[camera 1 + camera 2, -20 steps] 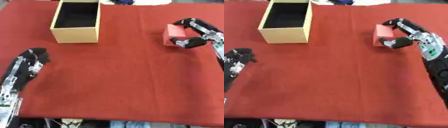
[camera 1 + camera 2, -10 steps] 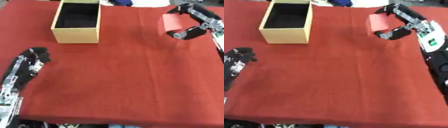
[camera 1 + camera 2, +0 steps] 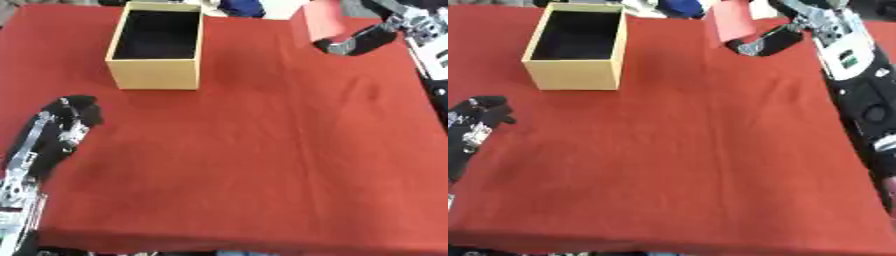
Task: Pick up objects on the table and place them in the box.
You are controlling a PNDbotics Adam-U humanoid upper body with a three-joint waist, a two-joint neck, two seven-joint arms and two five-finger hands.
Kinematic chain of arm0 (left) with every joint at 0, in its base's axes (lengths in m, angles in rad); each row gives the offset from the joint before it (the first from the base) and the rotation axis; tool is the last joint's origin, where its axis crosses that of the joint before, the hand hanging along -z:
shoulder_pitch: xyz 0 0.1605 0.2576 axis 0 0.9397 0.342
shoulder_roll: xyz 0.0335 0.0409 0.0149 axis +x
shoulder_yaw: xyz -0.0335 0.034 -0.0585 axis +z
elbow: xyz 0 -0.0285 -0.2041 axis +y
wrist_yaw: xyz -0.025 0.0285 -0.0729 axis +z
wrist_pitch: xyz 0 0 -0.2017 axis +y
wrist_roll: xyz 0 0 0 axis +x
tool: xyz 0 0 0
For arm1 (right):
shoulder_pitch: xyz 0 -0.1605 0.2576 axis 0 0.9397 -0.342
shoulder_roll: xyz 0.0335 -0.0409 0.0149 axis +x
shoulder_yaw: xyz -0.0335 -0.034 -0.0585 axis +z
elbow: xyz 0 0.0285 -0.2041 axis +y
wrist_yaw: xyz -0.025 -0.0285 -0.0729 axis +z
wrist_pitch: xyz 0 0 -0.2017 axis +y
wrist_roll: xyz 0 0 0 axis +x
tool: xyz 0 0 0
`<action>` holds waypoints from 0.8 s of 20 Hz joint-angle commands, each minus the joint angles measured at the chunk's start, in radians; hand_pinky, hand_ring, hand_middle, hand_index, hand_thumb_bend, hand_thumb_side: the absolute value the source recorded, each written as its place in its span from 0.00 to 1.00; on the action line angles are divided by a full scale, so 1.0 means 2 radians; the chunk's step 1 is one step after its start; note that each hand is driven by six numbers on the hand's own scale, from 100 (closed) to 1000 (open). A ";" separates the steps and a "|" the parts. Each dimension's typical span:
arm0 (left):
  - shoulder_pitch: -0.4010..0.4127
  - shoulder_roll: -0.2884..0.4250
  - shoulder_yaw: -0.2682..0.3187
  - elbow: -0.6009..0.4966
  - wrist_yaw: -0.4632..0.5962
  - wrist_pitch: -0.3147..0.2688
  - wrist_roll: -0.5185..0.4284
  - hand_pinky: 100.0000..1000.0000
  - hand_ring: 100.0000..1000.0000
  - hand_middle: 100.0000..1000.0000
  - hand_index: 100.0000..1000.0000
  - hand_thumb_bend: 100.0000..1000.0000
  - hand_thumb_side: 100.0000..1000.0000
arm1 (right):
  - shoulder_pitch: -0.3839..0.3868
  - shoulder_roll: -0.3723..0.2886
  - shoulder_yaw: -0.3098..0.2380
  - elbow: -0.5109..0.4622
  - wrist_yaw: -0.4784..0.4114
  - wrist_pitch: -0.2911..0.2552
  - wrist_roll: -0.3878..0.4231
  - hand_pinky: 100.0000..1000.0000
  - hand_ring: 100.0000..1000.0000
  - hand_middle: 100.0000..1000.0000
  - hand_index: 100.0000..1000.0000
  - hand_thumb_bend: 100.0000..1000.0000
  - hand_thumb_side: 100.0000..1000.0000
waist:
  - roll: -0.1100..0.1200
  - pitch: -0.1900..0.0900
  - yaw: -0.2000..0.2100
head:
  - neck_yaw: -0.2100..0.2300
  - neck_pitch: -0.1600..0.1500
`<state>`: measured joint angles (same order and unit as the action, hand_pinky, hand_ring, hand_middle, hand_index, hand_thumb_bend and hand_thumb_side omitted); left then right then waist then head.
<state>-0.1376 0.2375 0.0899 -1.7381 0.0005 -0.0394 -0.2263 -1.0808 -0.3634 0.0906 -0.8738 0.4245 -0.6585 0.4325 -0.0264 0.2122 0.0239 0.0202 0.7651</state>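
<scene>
Pink and block-shaped, the object (image 3: 730, 21) is in my right hand (image 3: 773, 36), raised off the red tablecloth (image 3: 684, 150) near the far edge of the table. My thumb sits under its lower right corner and my other digits reach over it from the right and behind, so the hand is clamped around the block; the block tilts a little, its top leaning toward my left. My right forearm (image 3: 852, 65), white and black with a small green mark, runs back from the hand along the right border of the table toward me.

Off to the left of that hand, well apart from it, the box (image 3: 159, 45) stands upright on the cloth. It is tan cardboard, open at the top, with a dark inside in which I can make out nothing. The block is not above it; bare red cloth lies between the two.

My left hand (image 3: 72, 116) hovers a little above the cloth far from the block, near the lower left corner, black with silver parts, fingers pointing up the table and only slightly bent, holding nothing. Its arm (image 3: 26, 170) trails down to the bottom edge.

Behind the table, beyond my right hand, some blue and white things (image 3: 238, 7) lie blurred; I cannot tell what they are.
</scene>
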 commanded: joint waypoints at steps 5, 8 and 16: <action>-0.007 0.012 -0.013 -0.007 0.005 -0.003 -0.014 1.00 0.55 0.54 0.71 0.43 0.50 | -0.030 0.027 -0.006 0.015 0.013 0.000 0.002 0.72 0.76 0.27 0.59 0.18 0.02 | 0.001 -0.013 0.021 | -0.014 0.002; -0.014 0.012 -0.022 -0.007 0.009 -0.003 -0.022 1.00 0.55 0.54 0.71 0.43 0.50 | -0.034 0.034 -0.008 0.021 0.020 0.002 -0.002 0.73 0.76 0.28 0.60 0.18 0.02 | -0.001 -0.013 0.036 | -0.024 0.002; -0.032 0.014 -0.040 -0.006 0.016 0.000 -0.042 1.00 0.55 0.54 0.71 0.43 0.50 | -0.042 0.043 -0.011 0.024 0.036 0.002 -0.036 0.72 0.76 0.32 0.64 0.17 0.00 | -0.013 -0.009 0.071 | -0.050 0.000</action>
<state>-0.1903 0.2392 0.0152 -1.7377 0.0240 -0.0384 -0.3019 -1.1374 -0.2685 0.0768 -0.8150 0.4862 -0.6546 0.3746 -0.0587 0.2089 0.1690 -0.0710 0.7649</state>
